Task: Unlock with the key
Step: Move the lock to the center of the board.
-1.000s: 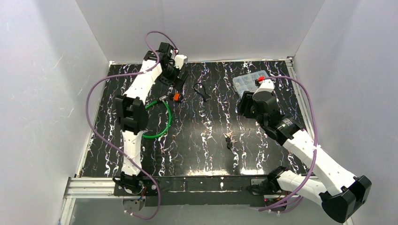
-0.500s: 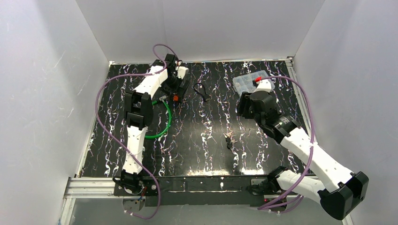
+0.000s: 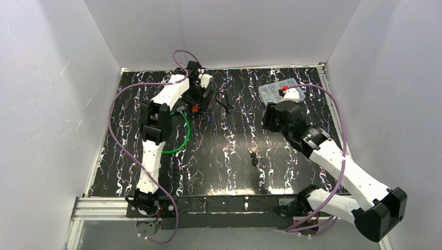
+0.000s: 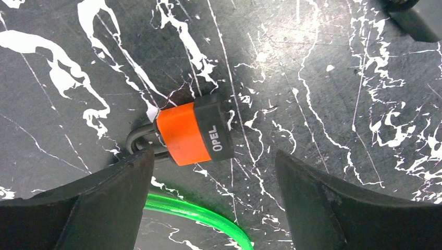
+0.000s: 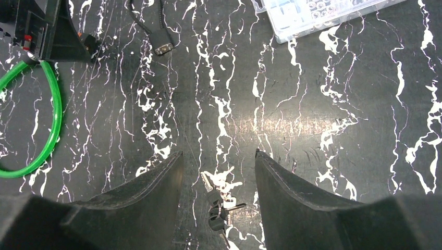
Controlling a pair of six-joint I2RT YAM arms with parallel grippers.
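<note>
An orange and black padlock (image 4: 195,133) lies flat on the black marbled table, its shackle empty, beside a green cable (image 4: 200,216). My left gripper (image 4: 213,156) hovers just over it, open, with the padlock body beyond the fingertips and nothing between them. From above, the padlock (image 3: 196,108) sits at the back left under the left gripper (image 3: 199,99). A bunch of keys (image 5: 219,203) lies on the table mid-right, also visible as keys (image 3: 254,154) from above. My right gripper (image 5: 219,152) is high above them, open and empty.
A clear plastic box (image 3: 279,89) with small parts stands at the back right. A short black cable with a plug (image 3: 224,100) lies beside the padlock. The green cable (image 3: 182,138) loops out to the left. White walls enclose the table on three sides.
The left arm has come down and its gripper is now lower over the padlock, jaws slightly narrower. The right arm has barely shifted.
</note>
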